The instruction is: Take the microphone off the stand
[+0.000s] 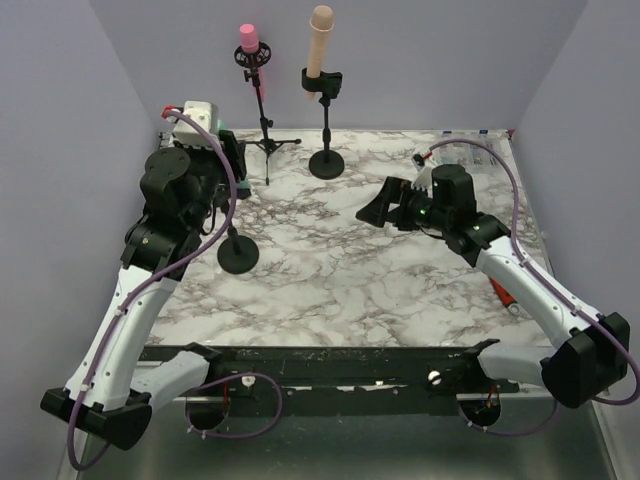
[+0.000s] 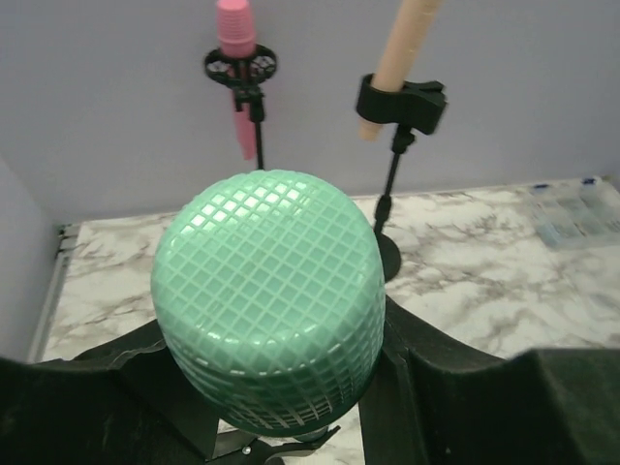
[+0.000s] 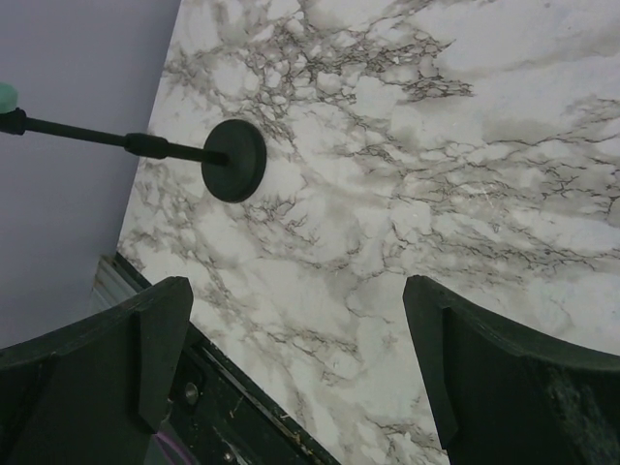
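left gripper [image 2: 281, 387] clamped round the mic [image 2: 266, 291] head, mic upright atop its stand [image 1: 238, 255], so pull up; right gripper [image 3: 300, 358] gaping, empty

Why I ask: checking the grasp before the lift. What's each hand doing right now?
Left hand: closed on the green microphone.
Right hand: open, holding nothing.

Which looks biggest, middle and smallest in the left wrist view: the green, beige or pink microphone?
1. green microphone: largest by far, but it sits right against the camera.
2-3. beige microphone and pink microphone: unsure, both cropped at the top.
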`<control>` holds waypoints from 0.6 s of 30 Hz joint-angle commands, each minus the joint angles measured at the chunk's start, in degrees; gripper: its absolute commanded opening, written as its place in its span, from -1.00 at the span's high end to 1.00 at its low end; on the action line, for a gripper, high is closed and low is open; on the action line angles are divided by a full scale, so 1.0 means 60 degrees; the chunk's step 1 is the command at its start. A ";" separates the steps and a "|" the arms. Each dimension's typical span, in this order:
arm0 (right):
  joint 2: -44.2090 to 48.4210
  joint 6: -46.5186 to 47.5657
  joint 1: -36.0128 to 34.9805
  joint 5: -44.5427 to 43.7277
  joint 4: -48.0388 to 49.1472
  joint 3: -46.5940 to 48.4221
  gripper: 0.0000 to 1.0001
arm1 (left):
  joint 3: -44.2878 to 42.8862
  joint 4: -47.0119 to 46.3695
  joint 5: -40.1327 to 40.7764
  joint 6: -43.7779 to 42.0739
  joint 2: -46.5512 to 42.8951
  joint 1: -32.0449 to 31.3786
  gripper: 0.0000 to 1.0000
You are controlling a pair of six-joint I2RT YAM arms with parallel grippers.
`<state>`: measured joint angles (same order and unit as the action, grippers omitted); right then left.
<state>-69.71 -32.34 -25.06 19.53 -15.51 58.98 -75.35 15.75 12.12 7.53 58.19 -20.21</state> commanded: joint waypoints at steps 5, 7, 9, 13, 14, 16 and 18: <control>-0.0491 0.0052 -0.1074 -0.0903 0.0635 0.0430 -1.00 | -0.0822 0.0633 -0.1457 -0.0609 0.0286 -0.1559 1.00; -0.0529 0.0110 -0.1369 -0.1021 0.0838 0.0505 -1.00 | -0.0874 0.0713 -0.1436 -0.0701 0.0291 -0.1911 1.00; -0.0560 0.0162 -0.1675 -0.1155 0.1039 0.0593 -1.00 | -0.0835 0.0648 -0.1545 -0.0595 0.0201 -0.2124 1.00; -0.0641 0.0371 -0.2218 -0.1432 0.1339 0.0843 -1.00 | -0.0786 0.0498 -0.2009 -0.0416 -0.0014 -0.2433 1.00; -0.0663 0.0418 -0.2324 -0.1464 0.1390 0.0901 -1.00 | -0.0800 0.0499 -0.2271 -0.0371 -0.0069 -0.2472 1.00; -0.0670 0.0468 -0.2545 -0.1580 0.1504 0.0990 -1.00 | -0.0790 0.0454 -0.2357 -0.0318 -0.0194 -0.2546 1.00; -0.0685 0.0524 -0.2728 -0.1678 0.1654 0.1023 -1.00 | -0.0737 0.0390 -0.2370 -0.0285 -0.0324 -0.2606 1.00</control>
<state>-72.97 -30.96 -39.40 12.56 -9.10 62.98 -78.32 20.21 1.61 4.08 59.42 -34.72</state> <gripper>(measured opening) 0.998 0.486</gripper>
